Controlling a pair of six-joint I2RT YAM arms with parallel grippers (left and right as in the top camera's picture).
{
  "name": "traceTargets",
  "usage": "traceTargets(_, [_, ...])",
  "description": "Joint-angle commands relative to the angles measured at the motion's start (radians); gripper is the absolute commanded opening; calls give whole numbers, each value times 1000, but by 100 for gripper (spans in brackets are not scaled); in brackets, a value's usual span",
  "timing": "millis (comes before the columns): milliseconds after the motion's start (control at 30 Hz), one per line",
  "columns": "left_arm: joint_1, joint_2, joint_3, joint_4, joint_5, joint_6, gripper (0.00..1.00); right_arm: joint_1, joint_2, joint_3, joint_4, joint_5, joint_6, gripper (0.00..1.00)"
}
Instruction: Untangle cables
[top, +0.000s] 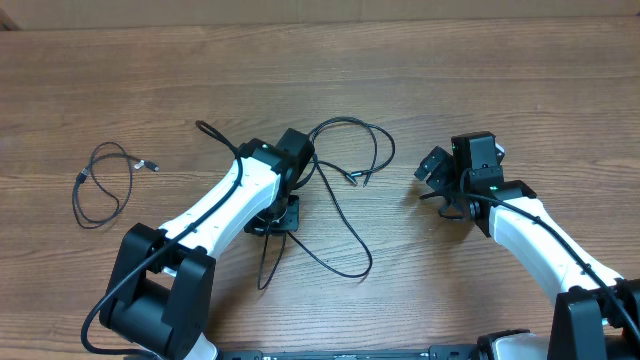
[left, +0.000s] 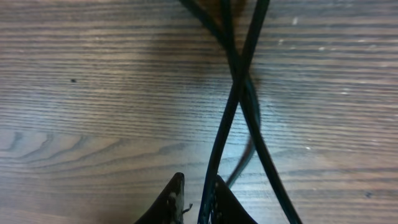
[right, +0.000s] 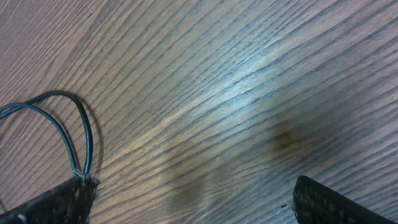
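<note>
Wood-grain counter (top: 500, 80) holds the thin black tangled cables (top: 350, 121) at centre, the left gripper (left: 200, 200) nearly closed around one strand, pinched or not I cannot tell, so the gaping right gripper (right: 199, 202) should draw a crossing strand away slowly.

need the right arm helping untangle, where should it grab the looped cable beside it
Probably grip the looped cable on its outer arc, from above on the right with the open right gripper: that curve lies flat, nearest the gripper, clear of the crossings.
</note>
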Motion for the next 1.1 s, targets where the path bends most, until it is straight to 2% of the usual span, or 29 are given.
traceTargets(0, [29,10,-31,18,-21,-4,16,-3,-5,-12,3,17,-3,100])
traceTargets(300, [92,10,-37,53,-15,-6,29,-3,-5,-12,3,17,-3,100])
traceTargets(500, [90,10,-37,90,56,-6,29,-3,-5,-12,3,17,-3,100])
traceTargets(900, [90,10,-115,136,88,-6,29,-3,-5,-12,3,17,-3,100])
traceTargets(1067, [90,10,-135,176,107,-6,35,-3,-5,-12,3,17,-3,100])
